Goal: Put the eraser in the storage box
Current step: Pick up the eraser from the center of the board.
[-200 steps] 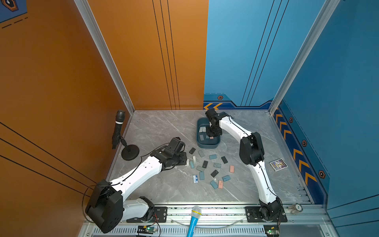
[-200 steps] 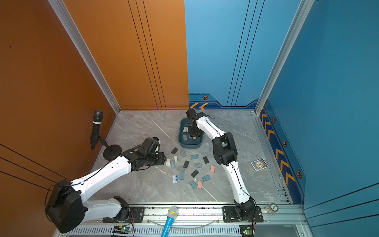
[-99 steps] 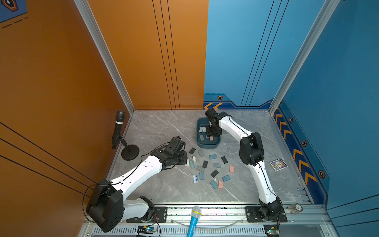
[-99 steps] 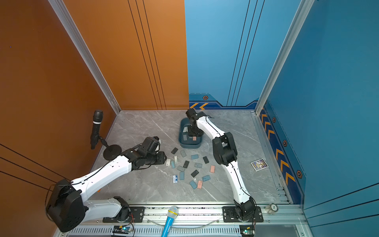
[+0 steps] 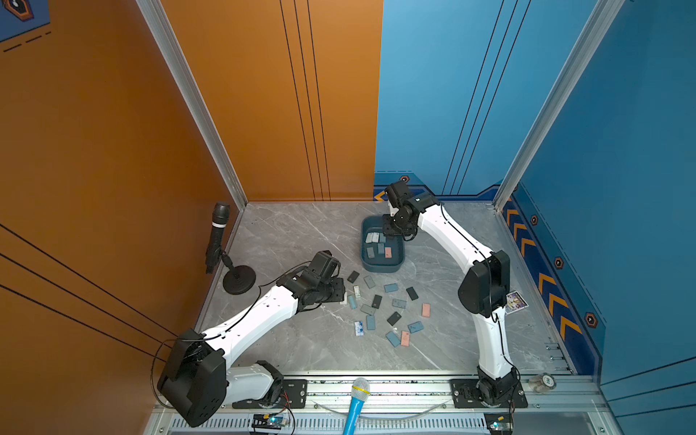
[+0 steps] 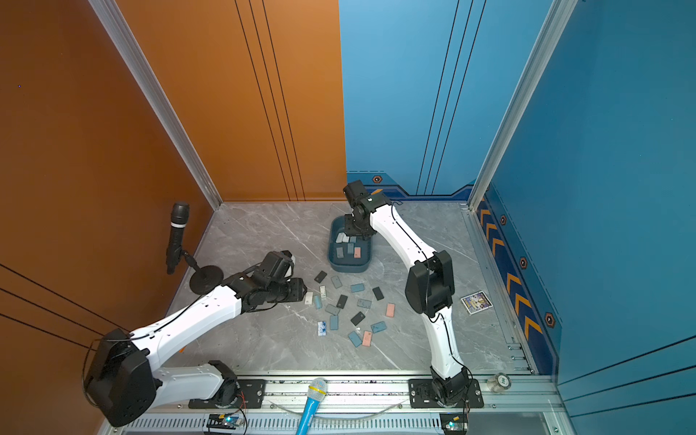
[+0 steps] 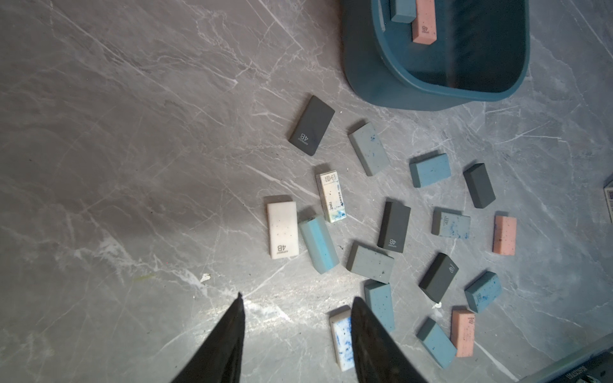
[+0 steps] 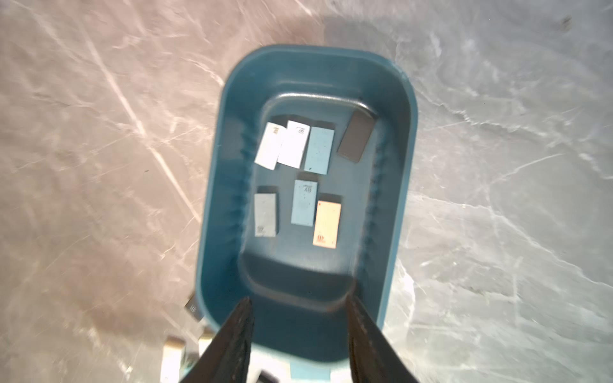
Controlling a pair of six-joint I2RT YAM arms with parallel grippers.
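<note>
The storage box [image 5: 381,268] [image 6: 348,266] is a dark teal tub at the back of the marble floor. Several erasers lie in it, among them a white one [image 8: 267,146] and a pink one [image 8: 326,223]. My right gripper [image 8: 298,297] [image 5: 388,229] hangs open and empty over the box's [image 8: 215,199] end. More erasers lie scattered on the floor in front of the box [image 7: 398,89]. My left gripper [image 7: 297,296] [image 5: 341,292] is open and empty, low over the floor, just short of a white eraser [image 7: 282,230] and a light-blue eraser [image 7: 318,247].
A black microphone on a round stand [image 5: 218,241] is at the left wall. A blue microphone [image 5: 356,403] lies over the front rail. A picture card [image 5: 514,301] is on the floor to the right, beside the right arm's elbow.
My right gripper's jaws have parted above the box. The left gripper's jaws have spread a little wider.
</note>
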